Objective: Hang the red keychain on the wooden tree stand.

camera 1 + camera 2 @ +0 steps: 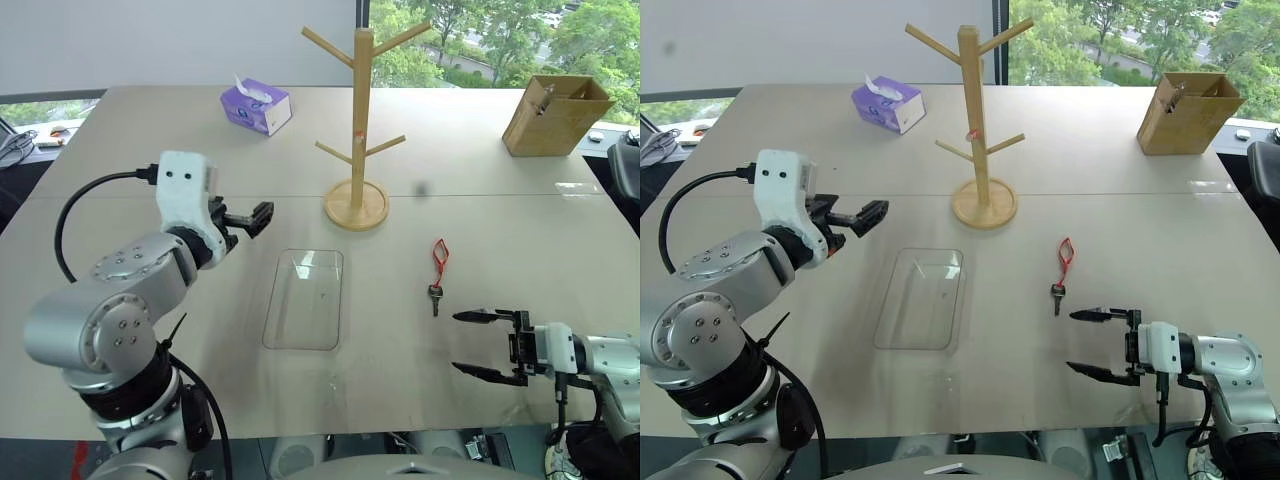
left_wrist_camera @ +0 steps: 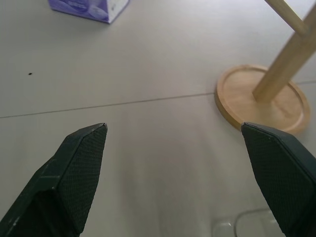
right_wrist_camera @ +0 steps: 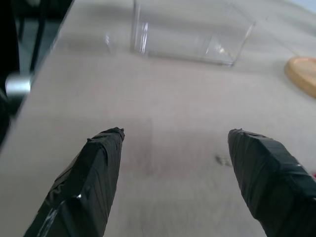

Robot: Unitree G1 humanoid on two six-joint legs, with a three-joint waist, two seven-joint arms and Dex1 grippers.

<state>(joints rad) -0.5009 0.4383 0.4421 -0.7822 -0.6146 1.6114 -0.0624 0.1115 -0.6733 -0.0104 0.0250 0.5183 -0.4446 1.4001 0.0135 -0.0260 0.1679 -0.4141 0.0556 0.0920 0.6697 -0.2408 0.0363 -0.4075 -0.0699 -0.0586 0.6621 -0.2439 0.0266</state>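
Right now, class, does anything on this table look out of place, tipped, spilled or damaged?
Nothing is tipped, spilled or damaged. The red keychain lies flat on the table, not on the wooden tree stand, whose pegs are bare. The clear tray lies empty.

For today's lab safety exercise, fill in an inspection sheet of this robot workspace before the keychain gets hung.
Surface: beige table, seam across it.
Job's things: red keychain flat on table, unhung; wooden tree stand upright, pegs bare.
Clutter: clear tray, purple tissue box, brown box.
End effectors: left end effector open, empty; right end effector open, empty, near the keychain.
Cables: black cable at left arm.
Surroundings: window, trees.
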